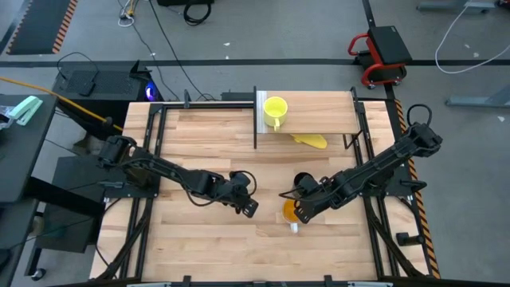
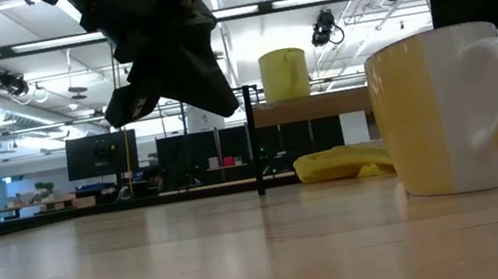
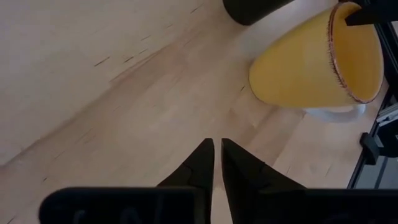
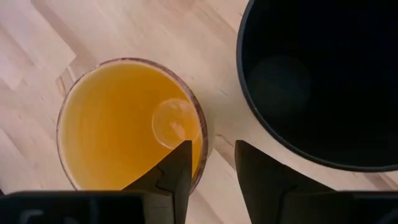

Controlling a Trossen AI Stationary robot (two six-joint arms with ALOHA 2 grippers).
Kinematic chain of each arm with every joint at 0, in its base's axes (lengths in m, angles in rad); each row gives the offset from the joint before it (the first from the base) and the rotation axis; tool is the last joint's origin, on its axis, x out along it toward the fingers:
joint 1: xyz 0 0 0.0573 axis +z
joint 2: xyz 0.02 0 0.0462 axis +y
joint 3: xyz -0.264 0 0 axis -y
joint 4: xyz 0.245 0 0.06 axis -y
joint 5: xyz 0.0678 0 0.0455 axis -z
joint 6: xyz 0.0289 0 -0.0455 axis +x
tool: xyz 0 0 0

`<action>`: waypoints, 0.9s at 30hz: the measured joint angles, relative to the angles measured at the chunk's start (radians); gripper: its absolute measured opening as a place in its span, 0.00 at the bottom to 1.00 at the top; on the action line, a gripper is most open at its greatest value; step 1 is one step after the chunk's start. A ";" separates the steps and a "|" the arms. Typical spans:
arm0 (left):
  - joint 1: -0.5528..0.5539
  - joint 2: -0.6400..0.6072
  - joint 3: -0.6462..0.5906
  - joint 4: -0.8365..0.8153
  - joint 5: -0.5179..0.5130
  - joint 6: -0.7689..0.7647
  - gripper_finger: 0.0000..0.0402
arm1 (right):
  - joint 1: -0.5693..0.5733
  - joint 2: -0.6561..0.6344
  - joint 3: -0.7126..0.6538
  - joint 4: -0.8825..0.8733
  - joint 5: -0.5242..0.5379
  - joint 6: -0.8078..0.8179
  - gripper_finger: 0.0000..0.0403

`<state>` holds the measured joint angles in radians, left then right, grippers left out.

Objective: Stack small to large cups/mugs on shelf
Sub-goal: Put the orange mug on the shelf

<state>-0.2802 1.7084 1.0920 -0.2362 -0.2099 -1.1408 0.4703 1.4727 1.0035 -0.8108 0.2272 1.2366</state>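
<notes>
Your right pincer (image 4: 211, 165) sits directly above the orange mug (image 4: 127, 121), one finger inside the rim, one outside, parted across the wall and not visibly clamped. The black cup (image 4: 323, 74) stands just beside that mug on the bench (image 1: 207, 247). Your left pincer (image 3: 217, 162) is clenched with nothing in it, hovering over bare bench left of the orange mug. The yellow mug (image 1: 275, 109) is already on the shelf (image 1: 319, 112), at its left end. A flat yellow lump (image 1: 311, 140) lies below the shelf.
</notes>
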 joint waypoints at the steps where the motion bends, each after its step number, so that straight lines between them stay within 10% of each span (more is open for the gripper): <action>1: 0.000 0.000 0.000 0.000 -0.003 0.000 0.10 | -0.004 0.000 0.000 0.001 0.000 0.001 0.32; 27: 0.000 0.001 0.000 0.002 -0.052 0.001 0.09 | -0.038 0.031 0.002 0.027 -0.019 -0.036 0.05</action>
<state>-0.2799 1.7092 1.0924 -0.2344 -0.2623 -1.1397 0.4327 1.5032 1.0056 -0.7835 0.2080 1.2002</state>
